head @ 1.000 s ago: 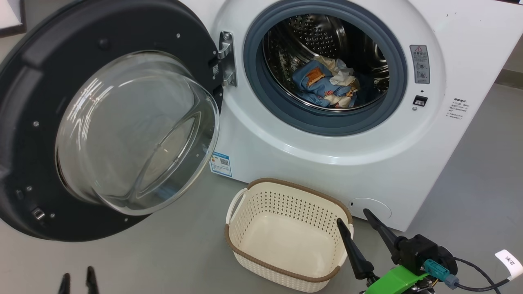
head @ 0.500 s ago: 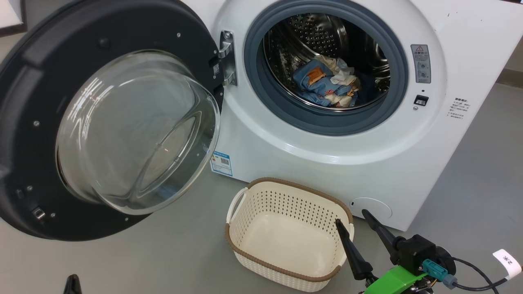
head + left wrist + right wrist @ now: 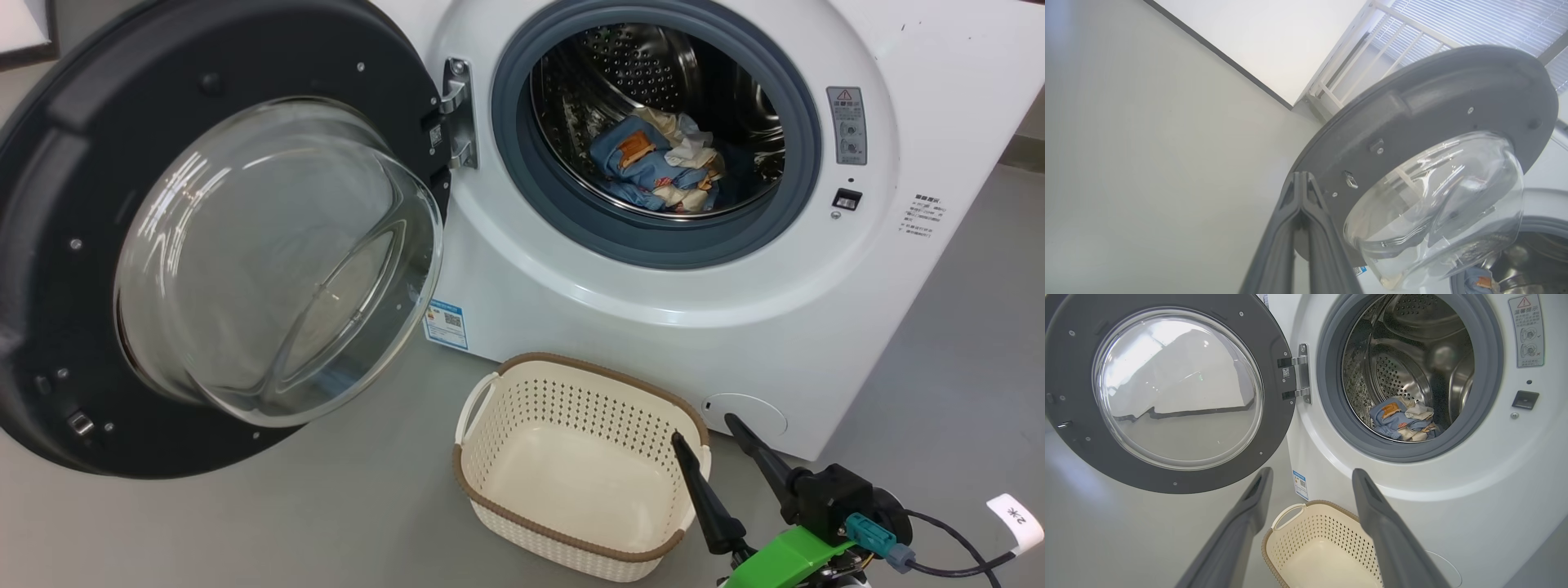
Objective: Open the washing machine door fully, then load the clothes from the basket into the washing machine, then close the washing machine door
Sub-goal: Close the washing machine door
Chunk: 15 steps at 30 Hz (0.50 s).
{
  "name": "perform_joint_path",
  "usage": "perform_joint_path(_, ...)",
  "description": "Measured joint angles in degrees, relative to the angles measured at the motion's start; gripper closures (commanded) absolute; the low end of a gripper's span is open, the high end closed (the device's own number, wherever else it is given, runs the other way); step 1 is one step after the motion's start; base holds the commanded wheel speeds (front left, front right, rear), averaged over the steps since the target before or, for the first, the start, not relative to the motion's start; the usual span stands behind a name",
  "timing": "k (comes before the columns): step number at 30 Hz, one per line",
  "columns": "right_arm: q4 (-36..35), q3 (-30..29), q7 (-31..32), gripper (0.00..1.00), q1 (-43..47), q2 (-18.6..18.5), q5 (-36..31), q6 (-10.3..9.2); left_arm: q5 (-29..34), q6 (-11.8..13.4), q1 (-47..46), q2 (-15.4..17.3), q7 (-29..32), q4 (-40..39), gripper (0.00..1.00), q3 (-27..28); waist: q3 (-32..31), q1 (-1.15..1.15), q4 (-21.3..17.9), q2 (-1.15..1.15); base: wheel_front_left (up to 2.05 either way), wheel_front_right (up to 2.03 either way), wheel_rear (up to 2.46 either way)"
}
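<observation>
The left gripper has closed and moved: a second ago the two left fingertips stood parted at the head view's bottom edge. Now the left gripper [image 3: 1301,176] has its fingers pressed tip to tip, holding nothing. It points at the rim of the washing machine door [image 3: 1412,98], low on the dark grey inner frame; whether it touches cannot be told.

The right gripper [image 3: 702,428] is spread wide and empty, low at the right, about where it was. One finger [image 3: 694,482] crosses in front of the right rim of the basket [image 3: 571,365]. The other points toward the round lower cap [image 3: 755,412].

The basket stands on the grey floor [image 3: 245,523] just before the washing machine [image 3: 653,327], with no clothing in it. The clothes [image 3: 653,167] lie in a blue, white and tan bundle at the bottom of the steel drum [image 3: 620,65], behind the grey gasket [image 3: 522,163].

The door hangs swung wide to the left on its hinge [image 3: 459,114], its clear glass bowl [image 3: 269,261] bulging toward the camera. A blue label [image 3: 446,324] sits below that hinge.
</observation>
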Motion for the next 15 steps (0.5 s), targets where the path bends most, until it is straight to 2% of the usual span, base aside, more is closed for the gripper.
perform_joint_path(2,-0.01,-0.04,0.01,0.00,0.01,0.07,0.00,0.00,-2.82,-0.02,-1.22,1.22,1.16,-0.09,1.00,2.58,0.06,0.00,0.03,0.00,0.00,0.00,0.00)
perform_joint_path(5,-0.05,-0.30,0.01,0.00,0.01,0.11,0.00,0.00,-12.36,0.26,-5.39,2.79,4.93,-0.16,1.00,8.42,0.26,0.00,0.22,0.00,0.00,0.00,0.00)
perform_joint_path(7,-0.09,-0.46,0.01,0.00,0.01,0.13,0.00,0.00,-18.75,2.09,-9.34,4.37,8.43,0.30,1.00,11.78,0.41,0.00,0.31,0.00,0.00,0.00,0.00)
perform_joint_path(12,-0.31,-0.71,0.01,0.00,0.02,0.22,-0.01,0.00,-28.17,6.93,-17.96,11.91,17.57,7.26,1.00,16.70,0.60,0.00,0.31,0.00,0.00,0.00,0.00)
perform_joint_path(13,-0.31,-0.71,0.01,0.00,0.02,0.22,-0.01,0.00,-28.17,6.93,-17.96,11.91,17.57,7.26,1.00,16.70,0.60,0.00,0.31,0.00,0.00,0.00,0.00)
perform_joint_path(15,-0.48,-1.08,0.00,0.00,0.09,0.25,-0.01,0.00,-31.96,8.08,-21.81,14.48,20.96,11.11,1.00,18.08,0.59,0.00,0.25,0.00,0.00,0.00,0.00)
